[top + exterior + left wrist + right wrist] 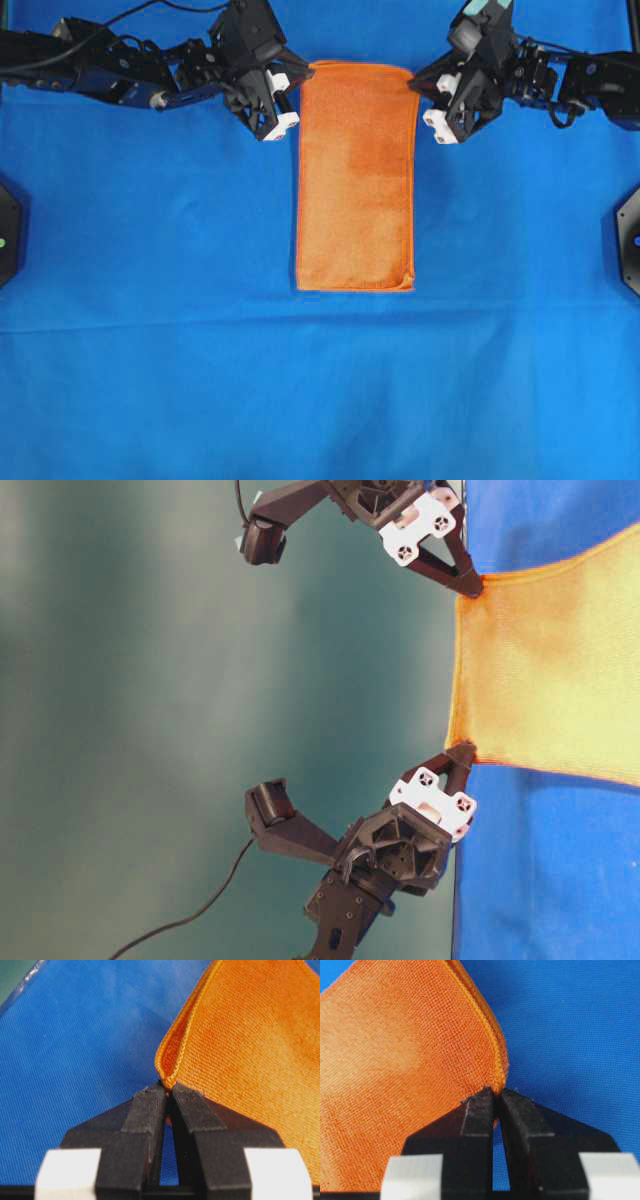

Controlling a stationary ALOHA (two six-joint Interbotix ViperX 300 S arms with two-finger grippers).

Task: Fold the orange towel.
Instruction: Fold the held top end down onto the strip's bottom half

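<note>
Towel point(355, 180): lies as a long narrow strip on the blue cloth point(150, 350), already doubled once by the look of the paired hems at the corners. Its far short edge sits between my two claws; the near short edge lies flat, well away from both arms, with one near corner slightly curled.

Left claw point(169, 1091): clenched on the towel's far corner on its side. In the wrist view both hemmed layers are pinched in the tips, and the corner stands up off the cloth.

Right claw point(495, 1095): same story on the other far corner, tips closed on the doubled hem with only a sliver of gap.

From table level the far edge hangs taut between the two grips, sagging a little in the middle.

Handling, my judgement: light, limp, fuzzy terry. It won't hold any shape by itself and will drape wherever I stop supporting it. Not slippery; the pile should drag on the blue cloth and could pull that cloth into wrinkles. Nothing fragile.

Where to hold: the corners at the stitched hem, both layers together, as now. Pinching only one layer would let the fold fall open. I'd keep the arms evenly spaced so the edge stays straight.
</note>
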